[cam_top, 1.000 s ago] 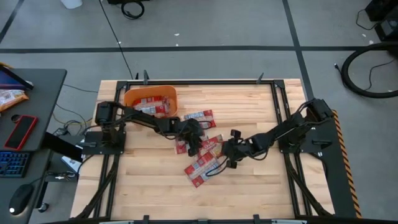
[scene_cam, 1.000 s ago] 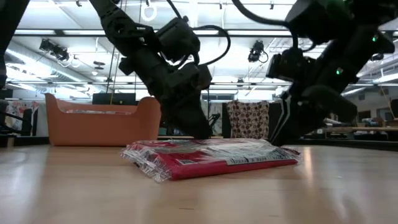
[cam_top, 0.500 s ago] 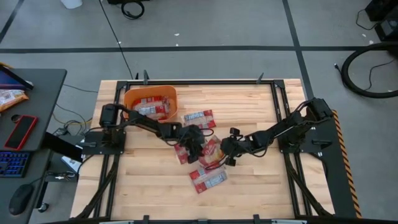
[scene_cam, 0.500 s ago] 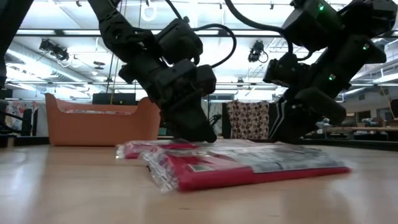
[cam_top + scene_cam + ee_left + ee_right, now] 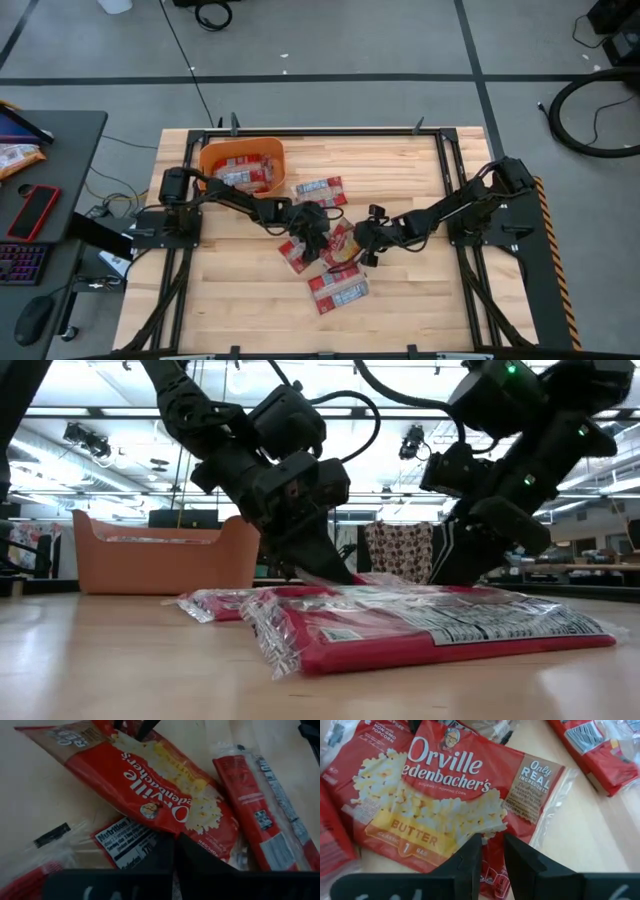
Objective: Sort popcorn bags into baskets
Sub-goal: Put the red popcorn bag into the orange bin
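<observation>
Both tools are down on the loose bags mid-table. The left tool (image 5: 316, 234) and right tool (image 5: 357, 243) flank one bag (image 5: 340, 246), the left nearly closed on a bag's edge, the right part open and gripping nothing visible. The basket (image 5: 241, 166) holds more bags.

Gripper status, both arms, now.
Left gripper: shut, fingers together over the popcorn bags, pinching the edge of one.
Right gripper: open by a narrow gap at the butter popcorn bag.

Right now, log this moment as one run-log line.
left gripper: on packet pile, fingers nearly shut | right gripper: at butter popcorn bag, fingers narrowly apart | orange basket: holds packets | loose bags on table: four
</observation>
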Motion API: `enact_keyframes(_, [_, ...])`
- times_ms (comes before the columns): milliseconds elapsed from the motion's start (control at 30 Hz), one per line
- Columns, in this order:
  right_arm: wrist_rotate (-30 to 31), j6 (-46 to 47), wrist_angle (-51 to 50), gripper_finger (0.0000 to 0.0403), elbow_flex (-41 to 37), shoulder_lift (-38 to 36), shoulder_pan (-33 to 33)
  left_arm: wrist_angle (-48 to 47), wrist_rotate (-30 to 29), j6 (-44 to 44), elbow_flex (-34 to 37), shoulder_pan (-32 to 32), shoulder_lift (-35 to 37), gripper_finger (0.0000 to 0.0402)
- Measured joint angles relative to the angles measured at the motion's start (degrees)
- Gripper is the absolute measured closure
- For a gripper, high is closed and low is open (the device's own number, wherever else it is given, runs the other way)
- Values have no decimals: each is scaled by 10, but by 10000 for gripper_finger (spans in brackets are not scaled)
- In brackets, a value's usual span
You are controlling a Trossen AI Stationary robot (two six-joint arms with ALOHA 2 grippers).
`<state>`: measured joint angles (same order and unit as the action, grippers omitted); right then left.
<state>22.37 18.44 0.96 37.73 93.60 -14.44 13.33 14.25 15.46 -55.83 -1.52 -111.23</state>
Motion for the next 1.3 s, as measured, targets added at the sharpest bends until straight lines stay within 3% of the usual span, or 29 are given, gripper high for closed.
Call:
enact_keyframes(167, [0,0,-139,316,82,0,-1,-61,-3,-31,0,1,51,397])
enact_keyframes(367, [8,46,-382,316,215,0,-2,-183,-46,-66,-1,-6,152,399])
enact_keyframes(567, [91,102,-559,316,313,0,-35,-287,-103,-74,-1,-20,247,400])
enact_keyframes(700, [134,126,-599,316,326,-1,-59,-366,-126,-72,-1,-28,323,400])
enact_keyframes(900, [138,160,-597,316,311,0,-78,-515,-130,-113,-1,-17,445,400])
enact_keyframes(1133, [136,173,-591,316,305,0,-88,-679,-190,-155,-1,64,553,400])
enact_keyframes(1300, [136,166,-580,316,305,0,-88,-717,-220,-188,-1,146,576,400])
